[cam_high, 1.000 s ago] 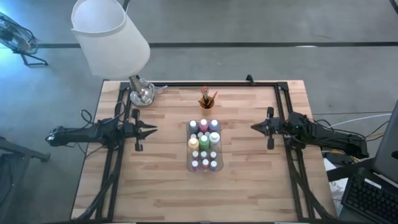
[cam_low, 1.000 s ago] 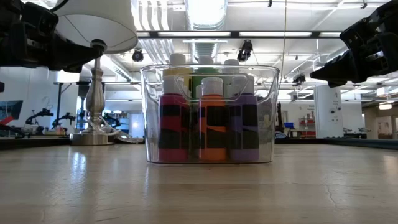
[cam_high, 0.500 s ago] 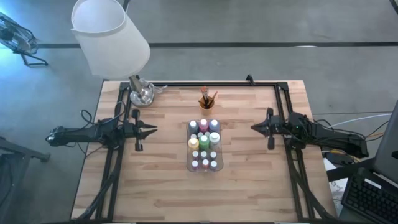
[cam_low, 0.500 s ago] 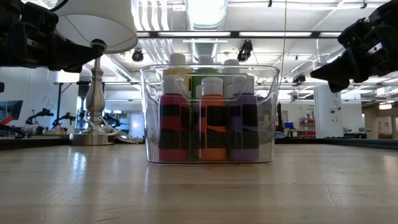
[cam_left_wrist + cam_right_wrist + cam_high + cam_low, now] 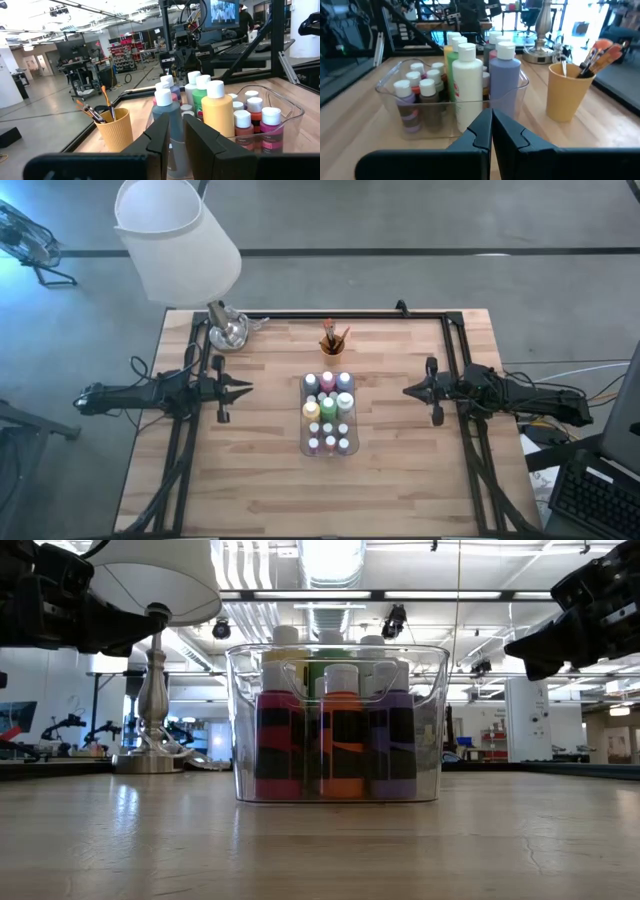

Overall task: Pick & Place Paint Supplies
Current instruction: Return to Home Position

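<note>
Paint bottles point(image 5: 327, 415) fill the clear tray point(image 5: 303, 442) at the middle of the surface point(image 5: 250, 480); paintbrushes point(image 5: 334, 334) stand in the orange cup point(image 5: 332, 349) beyond. The left claw point(image 5: 243, 389), narrowly parted, and the right claw point(image 5: 410, 390), closed, hover empty toward the side edges, with bare wood between each and the tray.

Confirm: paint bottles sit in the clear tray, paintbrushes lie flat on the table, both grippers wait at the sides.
Not right: the paintbrushes stand in the orange cup, as the high view shows. Bottles in the tray, left gripper and right gripper at the sides: correct.
</note>
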